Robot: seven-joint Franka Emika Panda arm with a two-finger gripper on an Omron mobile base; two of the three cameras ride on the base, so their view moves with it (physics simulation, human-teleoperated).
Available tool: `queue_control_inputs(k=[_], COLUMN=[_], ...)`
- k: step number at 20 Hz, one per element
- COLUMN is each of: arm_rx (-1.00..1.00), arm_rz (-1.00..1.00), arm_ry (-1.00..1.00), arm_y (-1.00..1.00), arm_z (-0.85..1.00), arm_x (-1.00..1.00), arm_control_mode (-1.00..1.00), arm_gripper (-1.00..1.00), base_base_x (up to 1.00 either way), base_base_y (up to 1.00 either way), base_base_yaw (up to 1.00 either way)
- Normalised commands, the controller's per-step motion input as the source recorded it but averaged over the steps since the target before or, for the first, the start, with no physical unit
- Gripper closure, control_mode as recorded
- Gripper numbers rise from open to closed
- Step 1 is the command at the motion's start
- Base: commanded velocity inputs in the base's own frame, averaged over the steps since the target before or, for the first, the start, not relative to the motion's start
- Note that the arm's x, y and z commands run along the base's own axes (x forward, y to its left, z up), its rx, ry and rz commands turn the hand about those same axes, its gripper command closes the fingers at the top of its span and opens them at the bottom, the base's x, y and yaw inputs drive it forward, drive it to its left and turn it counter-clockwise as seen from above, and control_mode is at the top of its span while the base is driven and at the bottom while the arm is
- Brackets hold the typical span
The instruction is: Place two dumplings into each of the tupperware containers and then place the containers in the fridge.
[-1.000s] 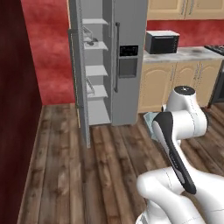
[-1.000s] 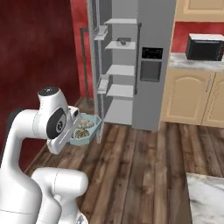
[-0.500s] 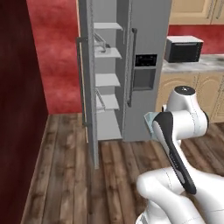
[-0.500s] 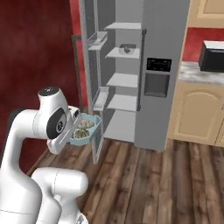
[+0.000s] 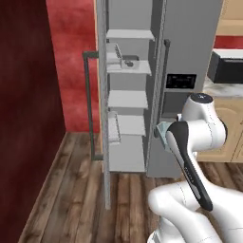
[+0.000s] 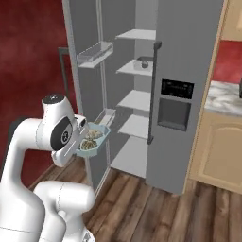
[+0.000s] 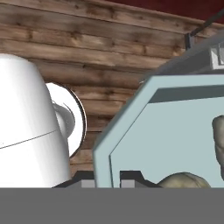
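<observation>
My gripper (image 7: 112,178) is shut on the rim of the pale bluish tupperware container (image 7: 175,131), close in front of my arm. Two tan dumplings (image 7: 186,180) lie inside it. In the right base view the container (image 6: 94,138) hangs level in front of the open fridge (image 6: 189,61), at the height of its lower shelves. From the left base view only a corner of the container (image 5: 163,133) peeks out past my arm. A dark grey container (image 5: 129,60) sits on an upper fridge shelf (image 6: 143,63).
The fridge's left door (image 5: 102,118) stands open toward me, its handle bar (image 5: 88,104) sticking out. A black microwave (image 5: 228,66) sits on the counter at the right, above wooden cabinets (image 6: 217,151). A red wall is at the left, wooden floor below.
The whole picture has shifted: the base has driven closer to the fridge, which now looms larger. The container stays held in the same place before my arm.
</observation>
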Motion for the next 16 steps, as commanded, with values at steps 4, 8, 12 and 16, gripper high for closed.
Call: queue_control_inputs(k=[4, 8, 12, 16], arm_rx=[0.0, 0.0, 0.0, 0.0], arm_rz=[0.0, 0.0, 0.0, 0.0], arm_ry=[0.0, 0.0, 0.0, 0.0], arm_y=[0.0, 0.0, 0.0, 0.0], arm_z=[0.0, 0.0, 0.0, 0.0], arm_x=[0.0, 0.0, 0.0, 0.0], arm_control_mode=[1.0, 1.0, 1.0, 1.0], arm_gripper=[1.0, 1.0, 1.0, 1.0], base_base_x=[0.96, 0.76, 0.68, 0.75], base_base_y=[-0.82, -0.44, -0.16, -0.18], base_base_yaw=[0.3, 0.29, 0.24, 0.15])
